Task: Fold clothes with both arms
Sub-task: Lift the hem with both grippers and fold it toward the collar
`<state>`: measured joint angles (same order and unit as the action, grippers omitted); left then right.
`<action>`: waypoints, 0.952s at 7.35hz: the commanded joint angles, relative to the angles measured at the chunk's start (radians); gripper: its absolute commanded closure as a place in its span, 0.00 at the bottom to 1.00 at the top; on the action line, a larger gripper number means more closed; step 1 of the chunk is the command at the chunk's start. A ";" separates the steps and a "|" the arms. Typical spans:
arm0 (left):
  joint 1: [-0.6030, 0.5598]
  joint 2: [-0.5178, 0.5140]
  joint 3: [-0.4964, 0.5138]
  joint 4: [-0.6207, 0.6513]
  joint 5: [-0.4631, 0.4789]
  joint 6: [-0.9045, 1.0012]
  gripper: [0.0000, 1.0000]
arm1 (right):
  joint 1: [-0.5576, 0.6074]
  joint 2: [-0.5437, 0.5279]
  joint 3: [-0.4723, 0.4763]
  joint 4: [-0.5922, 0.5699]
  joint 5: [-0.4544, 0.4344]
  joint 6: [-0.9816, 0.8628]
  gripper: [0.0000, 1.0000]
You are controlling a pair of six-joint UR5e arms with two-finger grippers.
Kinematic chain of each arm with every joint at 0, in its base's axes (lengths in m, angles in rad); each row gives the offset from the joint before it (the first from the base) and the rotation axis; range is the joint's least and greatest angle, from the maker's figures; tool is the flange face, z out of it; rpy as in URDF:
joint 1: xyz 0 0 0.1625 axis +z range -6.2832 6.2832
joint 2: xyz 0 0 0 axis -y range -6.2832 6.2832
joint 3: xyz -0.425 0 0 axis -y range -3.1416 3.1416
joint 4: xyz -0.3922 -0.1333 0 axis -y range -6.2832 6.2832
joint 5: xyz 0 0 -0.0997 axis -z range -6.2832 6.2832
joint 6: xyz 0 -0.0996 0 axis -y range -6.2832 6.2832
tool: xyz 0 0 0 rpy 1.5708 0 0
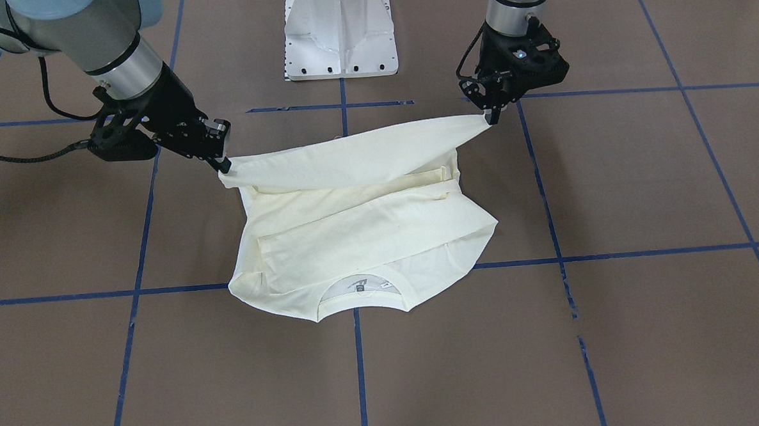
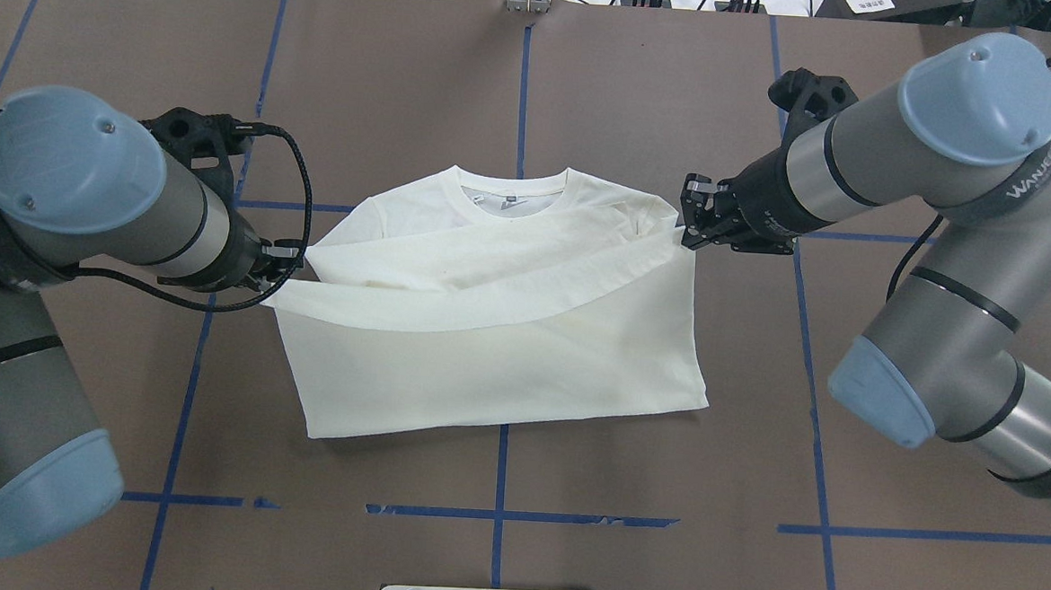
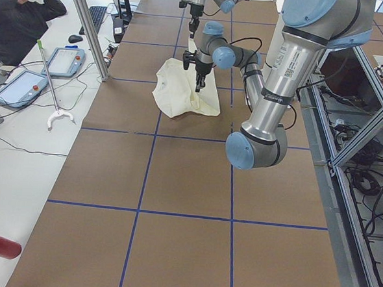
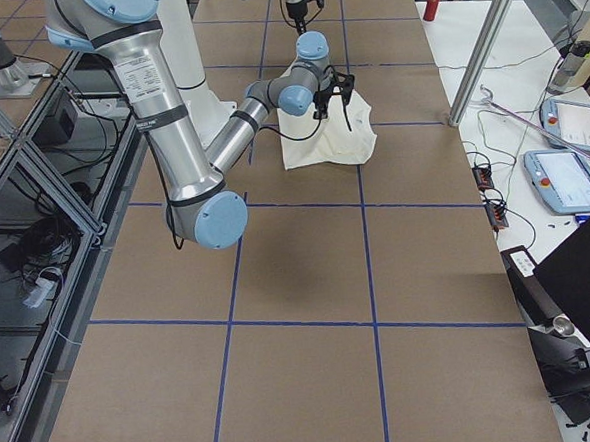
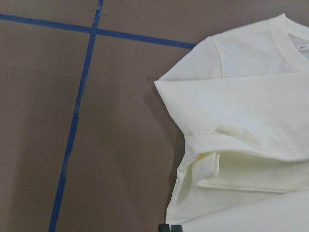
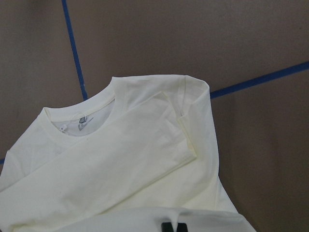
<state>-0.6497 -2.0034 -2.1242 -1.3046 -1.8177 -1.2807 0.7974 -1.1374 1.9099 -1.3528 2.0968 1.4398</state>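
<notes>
A cream shirt (image 1: 368, 239) lies on a brown table (image 1: 647, 329), sleeves folded across it. The left gripper (image 1: 492, 117) and right gripper (image 1: 224, 166) each pinch a hem corner, jaws closed on the cloth. The raised hem stretches between them, collar beyond.

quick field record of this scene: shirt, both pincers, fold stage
shirt: cream-white, on the brown table, sleeves folded across the body
collar: on the side far from the robot
left pincer: shut on one hem corner
right pincer: shut on the other hem corner
hem: raised and stretched between the two pincers
fold stage: bottom half lifted, not yet laid over the collar end
</notes>
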 commanded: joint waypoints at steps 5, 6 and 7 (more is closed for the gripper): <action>-0.084 -0.102 0.374 -0.263 0.000 0.011 1.00 | 0.077 0.171 -0.435 0.215 -0.004 0.005 1.00; -0.090 -0.116 0.389 -0.263 0.000 0.011 1.00 | 0.075 0.192 -0.460 0.216 -0.004 0.004 1.00; -0.090 -0.117 0.389 -0.263 0.000 0.009 1.00 | 0.071 0.227 -0.498 0.215 -0.007 0.004 1.00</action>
<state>-0.7368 -2.1101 -1.7476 -1.5651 -1.8180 -1.2697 0.8713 -0.9494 1.4568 -1.1407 2.0919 1.4433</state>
